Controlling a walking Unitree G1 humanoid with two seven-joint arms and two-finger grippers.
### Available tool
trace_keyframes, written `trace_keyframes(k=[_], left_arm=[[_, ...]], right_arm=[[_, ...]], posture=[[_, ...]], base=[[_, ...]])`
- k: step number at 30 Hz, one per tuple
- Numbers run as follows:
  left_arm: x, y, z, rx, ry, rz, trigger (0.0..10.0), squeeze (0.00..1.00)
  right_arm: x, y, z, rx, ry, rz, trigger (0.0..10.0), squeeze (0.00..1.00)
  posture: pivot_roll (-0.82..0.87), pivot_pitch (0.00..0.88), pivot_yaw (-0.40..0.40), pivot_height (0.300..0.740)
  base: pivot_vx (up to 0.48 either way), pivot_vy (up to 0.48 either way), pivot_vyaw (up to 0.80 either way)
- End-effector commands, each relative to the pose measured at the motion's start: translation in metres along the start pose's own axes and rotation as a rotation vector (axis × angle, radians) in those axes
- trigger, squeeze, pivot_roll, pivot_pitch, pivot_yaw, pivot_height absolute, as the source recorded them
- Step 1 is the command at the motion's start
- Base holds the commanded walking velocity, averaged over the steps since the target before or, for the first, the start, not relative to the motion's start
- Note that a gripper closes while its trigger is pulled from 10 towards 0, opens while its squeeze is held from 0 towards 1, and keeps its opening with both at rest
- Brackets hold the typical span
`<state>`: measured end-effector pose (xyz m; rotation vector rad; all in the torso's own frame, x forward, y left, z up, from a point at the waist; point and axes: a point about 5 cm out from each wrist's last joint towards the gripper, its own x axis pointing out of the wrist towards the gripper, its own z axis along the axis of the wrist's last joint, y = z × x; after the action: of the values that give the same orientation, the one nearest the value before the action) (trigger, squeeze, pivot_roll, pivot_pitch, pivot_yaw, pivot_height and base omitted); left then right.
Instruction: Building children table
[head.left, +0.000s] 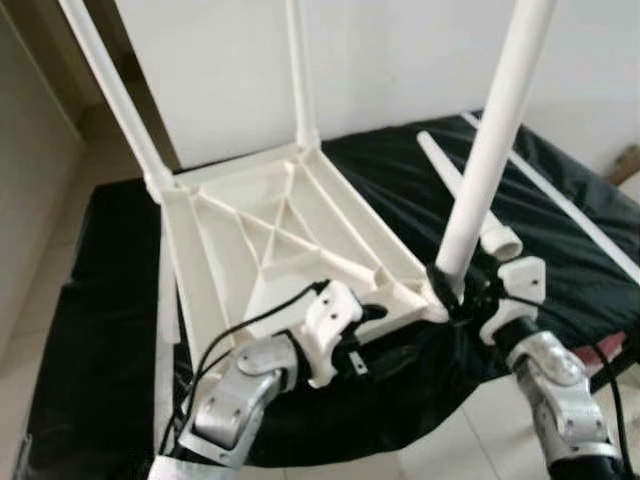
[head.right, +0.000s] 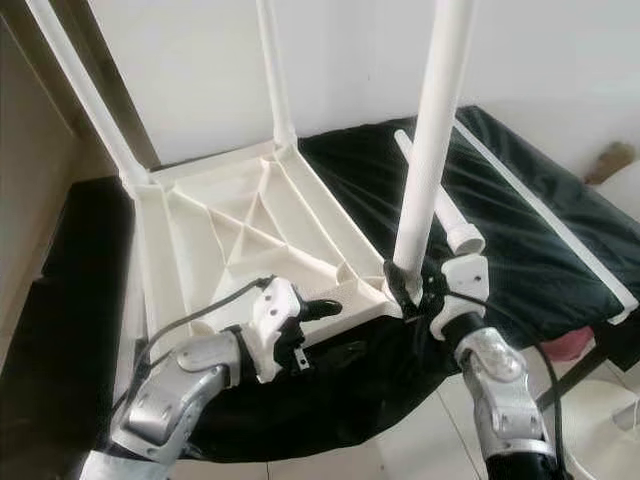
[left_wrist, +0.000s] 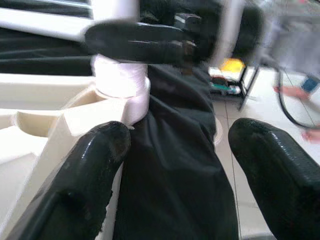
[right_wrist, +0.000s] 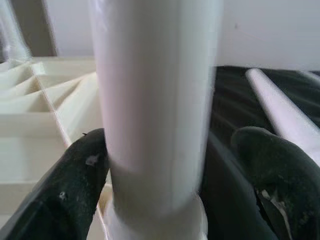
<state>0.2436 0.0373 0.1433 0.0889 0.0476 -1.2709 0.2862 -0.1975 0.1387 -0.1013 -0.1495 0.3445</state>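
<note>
Nearest you, the left gripper (head.left: 372, 313) sits at the near edge of the tabletop (head.left: 290, 250). Its fingers (left_wrist: 95, 155) are spread apart: one rests against the tabletop's edge, the other hangs free over the black cloth (head.left: 560, 230), and nothing is held between them.

Just to its right, your right gripper (head.left: 452, 290) is at the near right corner, around the base of an upright leg (head.left: 495, 130) where it enters the corner socket. In the right wrist view one finger (right_wrist: 75, 185) touches the leg while the other stands a little off it, so you cannot tell whether the leg is truly clamped.

The tabletop lies upside down on the cloth-covered surface, ribbed underside up, resting flat. Two more legs stand in the far corners: the far left leg (head.left: 115, 95) and the far right leg (head.left: 298, 70), both rising out of the frame.

Beyond the right gripper, a loose leg (head.left: 465, 195) lies flat on the cloth, open end towards you. Further right a thin white rail (head.left: 570, 205) lies along the cloth. Behind everything is a pale wall (head.left: 400, 60).
</note>
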Motion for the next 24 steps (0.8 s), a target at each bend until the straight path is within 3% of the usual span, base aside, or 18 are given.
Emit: trace_keyframes(k=[1, 8, 19, 20, 21, 24], left_arm=[[0.001, -0.011, 0.007, 0.031, -0.002, -0.203, 10.0, 0.00], [0.007, -0.008, 0.010, 0.070, 0.018, -0.200, 10.0, 0.00], [0.013, 0.006, 0.006, 0.130, 0.044, -0.089, 10.0, 0.00], [0.014, 0.007, 0.006, 0.137, 0.043, -0.075, 10.0, 0.00], [0.016, 0.009, 0.005, 0.148, 0.050, -0.055, 10.0, 0.00], [0.018, 0.012, 0.003, 0.175, 0.065, -0.021, 10.0, 0.00]], right_arm=[[0.010, 0.001, -0.002, 0.002, 0.018, 0.062, 10.0, 0.00], [0.036, -0.005, -0.004, -0.027, 0.062, 0.185, 10.0, 0.00], [0.042, -0.006, -0.009, -0.049, 0.099, 0.262, 10.0, 0.00], [0.042, -0.006, -0.010, -0.050, 0.101, 0.266, 4.4, 0.00], [0.041, -0.007, -0.011, -0.049, 0.102, 0.267, 0.0, 0.00], [0.039, -0.009, -0.013, -0.048, 0.105, 0.270, 0.0, 0.00]], posture=[[-0.11, 0.000, 0.085, 0.740], [-0.09, 0.000, 0.075, 0.740], [-0.08, 0.000, 0.062, 0.740], [-0.08, 0.000, 0.063, 0.740], [-0.08, 0.000, 0.061, 0.740], [-0.08, 0.000, 0.058, 0.740]], base=[[0.000, 0.000, 0.00], [0.000, 0.000, 0.00], [0.000, 0.000, 0.00], [0.000, 0.000, 0.00], [0.000, 0.000, 0.00], [0.000, 0.000, 0.00]])
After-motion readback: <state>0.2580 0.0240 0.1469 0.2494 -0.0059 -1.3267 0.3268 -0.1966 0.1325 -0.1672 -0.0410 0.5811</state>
